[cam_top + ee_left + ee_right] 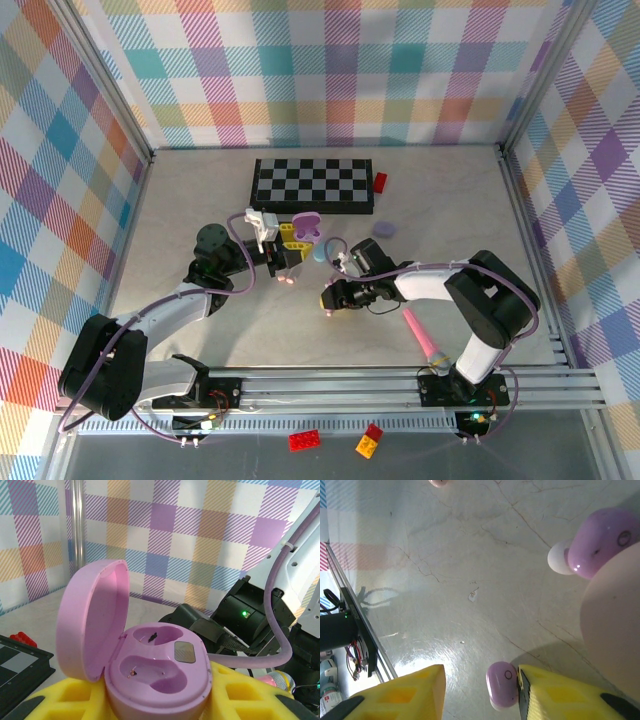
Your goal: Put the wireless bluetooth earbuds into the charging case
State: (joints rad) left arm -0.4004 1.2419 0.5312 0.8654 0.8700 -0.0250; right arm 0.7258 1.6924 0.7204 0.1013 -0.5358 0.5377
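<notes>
My left gripper [157,702] is shut on the open lilac charging case [160,675], whose lid [90,620] stands up on the left. Both of its wells are empty. From above, the case [307,222] is held near the table's middle by the left gripper [292,240]. My right gripper [480,676] is low over the table with its jaws apart. A lilac earbud [502,684] lies between them, touching the right finger [555,695] and clear of the left finger [415,692]. A second lilac earbud [595,542] with a white tip lies farther off. The right gripper [332,298] is just right of the left one.
A checkerboard [312,183] and red brick [380,181] lie at the back. A closed lilac case [383,229] and a teal one [321,253] sit near the grippers. A pink stick [425,342] lies front right. A blurred pale pink shape [615,625] looms beside the right wrist camera.
</notes>
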